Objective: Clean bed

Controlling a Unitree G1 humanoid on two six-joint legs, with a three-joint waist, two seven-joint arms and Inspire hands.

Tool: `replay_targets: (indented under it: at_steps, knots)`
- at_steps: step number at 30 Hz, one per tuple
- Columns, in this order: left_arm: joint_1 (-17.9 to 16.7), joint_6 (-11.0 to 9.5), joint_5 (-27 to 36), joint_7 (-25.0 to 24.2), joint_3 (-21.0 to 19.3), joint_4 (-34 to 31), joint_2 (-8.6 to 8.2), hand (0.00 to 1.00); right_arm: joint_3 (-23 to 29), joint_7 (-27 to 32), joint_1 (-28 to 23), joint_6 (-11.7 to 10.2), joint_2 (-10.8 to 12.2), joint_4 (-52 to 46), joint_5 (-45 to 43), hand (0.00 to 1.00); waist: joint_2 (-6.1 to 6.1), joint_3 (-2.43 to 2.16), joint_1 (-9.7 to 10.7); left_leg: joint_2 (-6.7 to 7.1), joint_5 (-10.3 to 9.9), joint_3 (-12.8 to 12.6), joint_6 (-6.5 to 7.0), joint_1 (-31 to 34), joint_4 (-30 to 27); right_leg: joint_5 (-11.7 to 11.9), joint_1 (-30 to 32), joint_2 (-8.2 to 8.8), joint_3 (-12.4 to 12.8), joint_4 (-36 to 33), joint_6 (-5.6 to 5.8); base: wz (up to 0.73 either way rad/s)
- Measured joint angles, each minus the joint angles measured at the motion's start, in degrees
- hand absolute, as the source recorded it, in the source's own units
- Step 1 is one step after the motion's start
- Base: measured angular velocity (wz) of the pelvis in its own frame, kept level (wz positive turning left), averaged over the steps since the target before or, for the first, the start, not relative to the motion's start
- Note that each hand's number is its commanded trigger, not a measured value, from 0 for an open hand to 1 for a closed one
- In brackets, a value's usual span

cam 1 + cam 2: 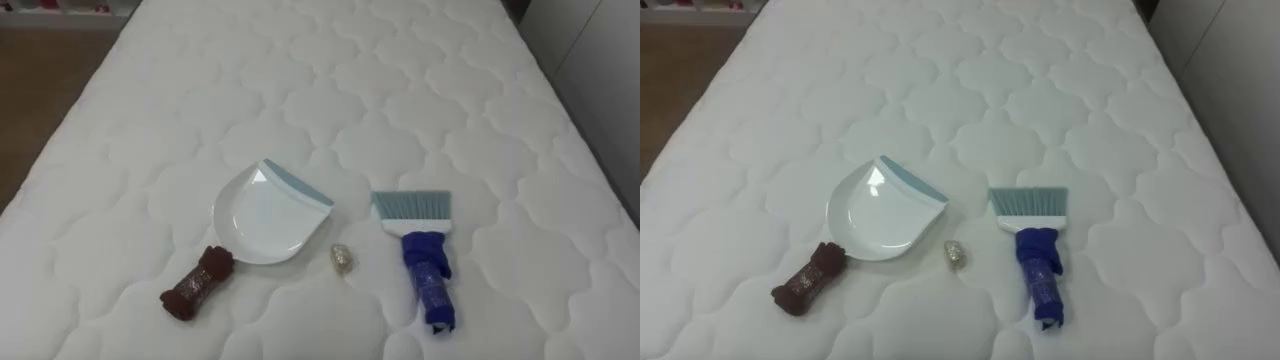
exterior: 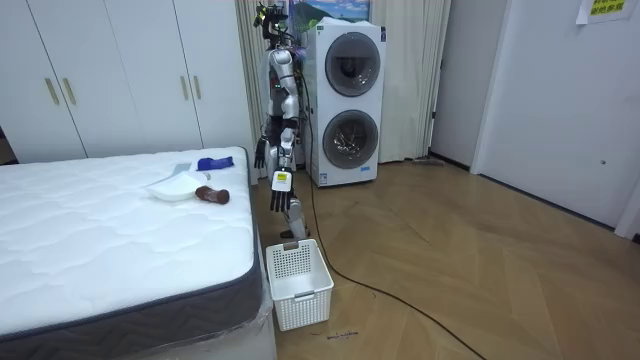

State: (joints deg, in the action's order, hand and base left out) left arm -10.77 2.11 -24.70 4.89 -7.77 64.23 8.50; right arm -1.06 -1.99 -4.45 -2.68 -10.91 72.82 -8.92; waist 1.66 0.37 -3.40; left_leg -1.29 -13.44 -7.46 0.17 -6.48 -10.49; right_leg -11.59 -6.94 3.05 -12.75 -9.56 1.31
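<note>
We see a small crumpled golden scrap [image 1: 342,258] lying on the white quilted mattress [image 1: 300,80], forward of both hands and well apart from them. Just beside it, toward the left hand, sits the white plastic dustpan [image 1: 265,215] with a grey-blue lip and a brown-wrapped handle, and no litter in its pan. Toward the right hand lies the short brush [image 1: 420,250] with pale blue bristles and a blue-wrapped handle. Both handles point back toward the hands.

In the room view the robot stands upright at the bed's side. The left hand [image 2: 279,197] hangs low by the mattress corner and the right hand [image 2: 260,154] a little higher. Neither carries a tool, and both are fully open.

We judge the task barely begun: the scrap is unswept, and grasping the tools, sweeping and emptying are all left. A white slatted plastic basket [image 2: 300,285] stands on the wooden floor [image 2: 450,270] below the left hand, a likely place for the litter. The tools lie near the mattress edge closest to the hands, so the reach looks short. Beyond them the quilted surface runs wide, giving room to sweep away from the edges.
</note>
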Motion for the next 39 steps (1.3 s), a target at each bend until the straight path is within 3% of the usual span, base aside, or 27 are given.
replay_targets:
  at_steps: [8,11,14,15,18,22,26,29,31,33,39]
  knots:
    - [0.1,-0.1,0.4,0.1,-0.3,0.0,0.00,0.00,0.1,-0.1,0.1,-0.5,0.0,0.3,-0.2,0.00,-0.35,-0.29,0.1,0.00,0.0,0.1,0.00,0.0,-0.2,0.0,0.0,0.02,0.0,0.0,0.00,0.00]
    - [0.3,-0.7,4.5,1.3,-0.3,0.1,0.02,0.00,0.0,0.1,0.4,-0.8,0.0,1.0,0.1,0.00,-0.31,-0.22,0.2,-0.04,0.0,0.0,0.00,-0.2,-0.2,0.0,0.0,0.00,0.0,-0.1,-0.02,0.00]
    - [0.4,-2.5,9.1,2.4,-0.5,0.1,0.01,0.00,0.0,0.6,0.5,-1.4,0.0,1.0,0.2,0.00,-0.39,-0.02,0.0,-0.05,0.0,-0.1,0.00,-0.1,-0.2,0.0,-0.2,0.00,0.1,-0.1,-0.04,0.00]
    - [0.3,-3.3,9.6,2.5,-1.0,0.2,0.03,0.00,0.1,0.7,0.5,-1.6,0.0,1.0,0.1,0.00,0.06,0.27,0.1,-0.04,0.0,0.0,0.00,-0.1,-0.2,0.0,-0.2,0.01,0.0,-0.1,-0.04,0.00]
    - [0.4,-4.8,12.7,4.4,-2.0,0.0,0.02,0.00,0.1,1.7,0.5,-2.5,0.0,0.9,0.1,0.00,0.02,0.28,0.2,-0.03,0.0,0.0,0.00,0.1,-0.2,0.0,0.0,0.02,0.0,-0.1,-0.03,0.00]
    - [0.7,-7.5,14.0,8.6,-5.3,-0.1,-0.05,0.00,0.2,2.7,0.5,-3.5,-0.1,0.8,-0.3,0.00,-0.16,-0.12,0.0,0.01,0.0,0.0,0.00,0.0,-0.2,0.0,0.3,0.03,0.1,-0.1,-0.04,0.00]
    - [1.3,-9.6,16.5,12.7,-5.6,-1.0,-0.07,0.00,0.2,2.8,0.5,-5.0,-0.1,1.0,-0.3,0.00,-0.14,-0.19,0.0,0.06,0.0,0.0,0.00,-0.1,-0.2,0.0,0.1,0.10,0.0,-0.1,-0.03,0.00]
    - [1.2,-10.5,18.5,15.7,-5.6,-7.7,-0.15,0.00,0.2,3.4,0.7,-5.5,-0.1,0.9,-0.7,0.00,0.05,-0.29,0.0,0.03,0.0,0.0,0.00,-0.1,-0.2,0.0,0.1,0.09,-0.1,-0.2,-0.03,0.00]
    - [1.8,-13.9,19.0,18.4,-5.6,-11.5,-0.15,0.00,0.2,3.9,0.4,-6.2,-0.2,1.0,-0.7,0.00,0.06,-0.28,0.0,0.03,0.0,0.0,0.00,-0.1,-0.2,0.0,0.1,0.10,-0.1,-0.2,-0.02,0.00]
    - [2.3,-15.8,18.9,20.3,-5.4,-13.5,-0.16,0.00,0.2,3.9,0.3,-6.6,-0.2,1.0,-0.7,0.00,0.01,-0.31,0.1,0.05,0.0,0.1,0.00,-0.1,-0.3,0.0,0.1,0.10,0.0,-0.3,-0.03,0.00]
    - [2.5,-18.9,19.0,26.8,-4.4,-20.4,0.04,0.00,0.1,3.9,-0.1,-7.4,-0.3,0.8,-0.9,0.00,0.02,-0.30,0.3,0.05,0.0,0.3,0.00,-0.2,-0.3,0.0,0.1,0.08,0.0,-0.3,-0.02,0.00]
